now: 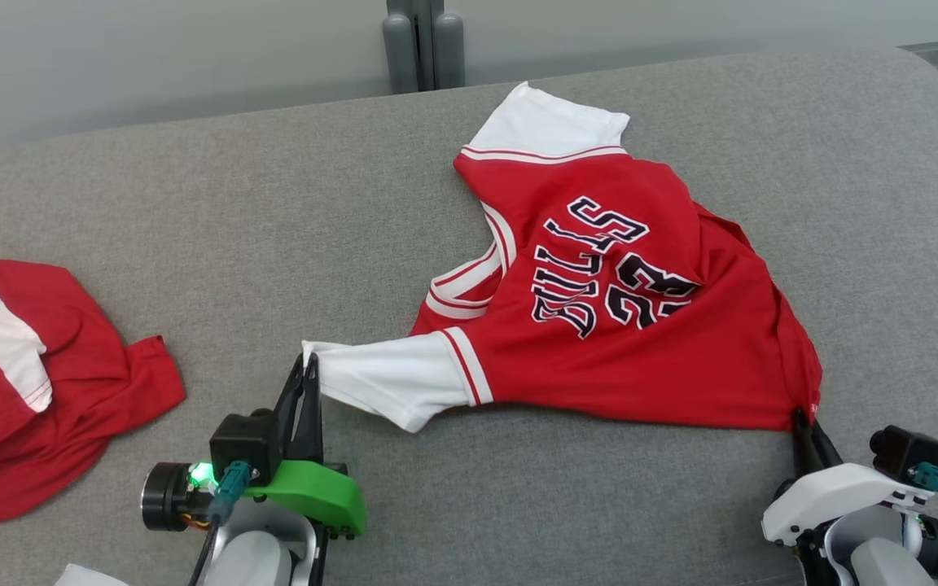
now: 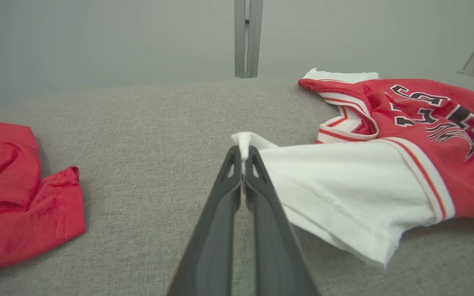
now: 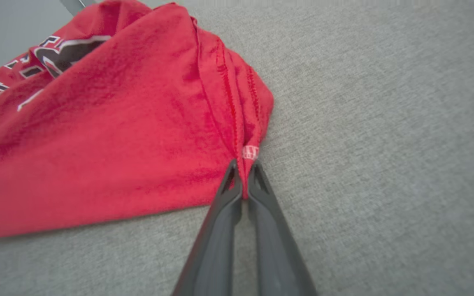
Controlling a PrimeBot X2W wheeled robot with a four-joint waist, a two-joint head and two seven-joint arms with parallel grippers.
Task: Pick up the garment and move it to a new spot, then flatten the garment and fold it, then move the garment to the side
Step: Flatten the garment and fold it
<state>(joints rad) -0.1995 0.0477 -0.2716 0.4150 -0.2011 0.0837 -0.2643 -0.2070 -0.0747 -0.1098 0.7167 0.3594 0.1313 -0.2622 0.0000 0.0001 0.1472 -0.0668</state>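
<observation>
Left gripper [image 1: 309, 360] pinches the jersey's [image 1: 624, 342] sleeve tip [image 1: 335, 358], right gripper [image 3: 243, 174] its hem corner [image 3: 251, 150]; shallow bites may slip.

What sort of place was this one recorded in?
Probably a lab-style folding station: a broad grey fabric-covered surface, a plain pale wall behind, and a red jersey spread on it.

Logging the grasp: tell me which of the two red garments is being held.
The lettered jersey: the left gripper pinches its white sleeve, the right gripper its red corner. The crumpled red garment at far left lies untouched.
</observation>
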